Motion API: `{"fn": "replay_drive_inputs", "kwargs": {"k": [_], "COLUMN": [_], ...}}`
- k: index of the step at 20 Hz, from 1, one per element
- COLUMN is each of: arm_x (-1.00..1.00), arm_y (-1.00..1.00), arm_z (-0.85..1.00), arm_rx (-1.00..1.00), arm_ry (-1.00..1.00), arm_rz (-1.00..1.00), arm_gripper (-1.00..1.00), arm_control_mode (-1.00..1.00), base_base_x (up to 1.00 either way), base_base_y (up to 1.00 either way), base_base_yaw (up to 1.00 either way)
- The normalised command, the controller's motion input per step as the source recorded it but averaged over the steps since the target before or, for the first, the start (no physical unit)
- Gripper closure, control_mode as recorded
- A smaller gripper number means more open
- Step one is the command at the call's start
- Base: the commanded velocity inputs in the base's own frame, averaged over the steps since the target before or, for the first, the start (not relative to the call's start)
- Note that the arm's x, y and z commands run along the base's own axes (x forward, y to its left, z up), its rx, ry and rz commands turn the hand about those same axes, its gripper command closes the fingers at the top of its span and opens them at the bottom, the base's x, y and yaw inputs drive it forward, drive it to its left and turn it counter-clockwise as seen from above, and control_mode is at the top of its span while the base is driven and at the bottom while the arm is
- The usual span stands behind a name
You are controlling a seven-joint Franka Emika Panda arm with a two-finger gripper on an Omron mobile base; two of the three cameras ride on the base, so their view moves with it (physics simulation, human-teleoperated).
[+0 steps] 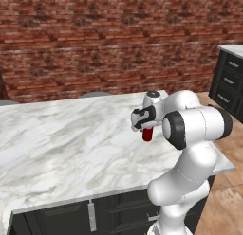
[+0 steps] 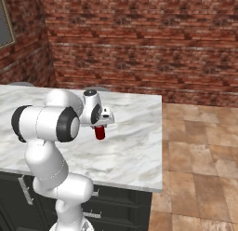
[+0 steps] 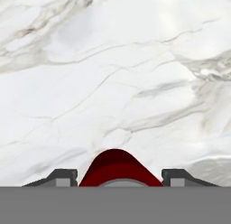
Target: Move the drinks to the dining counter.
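Note:
The dark-red can hangs under my gripper above the right part of the dining counter, a broad veined marble top over dark cabinets. From the other side the can shows just below the hand, over the marble. In the hand view the can sits between the two dark fingertips, with marble beneath. My gripper is shut on the can. The blue carton is out of view.
A red brick wall stands behind the counter. Dark drawer cabinets with a pale top stand at the far right. Brown tiled floor lies to the right of the counter's edge.

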Motion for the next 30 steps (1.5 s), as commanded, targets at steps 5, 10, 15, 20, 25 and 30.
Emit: {"fn": "replay_drive_inputs", "kwargs": {"k": [5,10,15,20,25,30], "arm_x": [-0.02,-0.04,-0.06,-0.08,-0.33,-0.77], "arm_y": [0.00,0.00,0.00,-0.08,-0.11,-0.17], "arm_z": [-0.11,0.08,0.23,0.44,0.94,0.61], "arm_rx": [0.01,0.00,0.00,0.00,0.00,0.00], "arm_ry": [0.00,-0.08,-0.06,-0.07,-0.21,-0.19], "arm_rz": [-0.02,-0.02,-0.01,-0.02,-0.05,-0.13], "arm_gripper": [-1.00,-1.00,-1.00,-1.00,-1.00,-1.00], "arm_control_mode": [-1.00,-1.00,-1.00,-1.00,-1.00,-1.00], "base_base_x": [0.00,0.00,0.00,0.00,0.00,0.00], "base_base_y": [0.00,0.00,0.00,0.00,0.00,0.00], "base_base_yaw": [0.00,0.00,0.00,0.00,0.00,0.00]}}
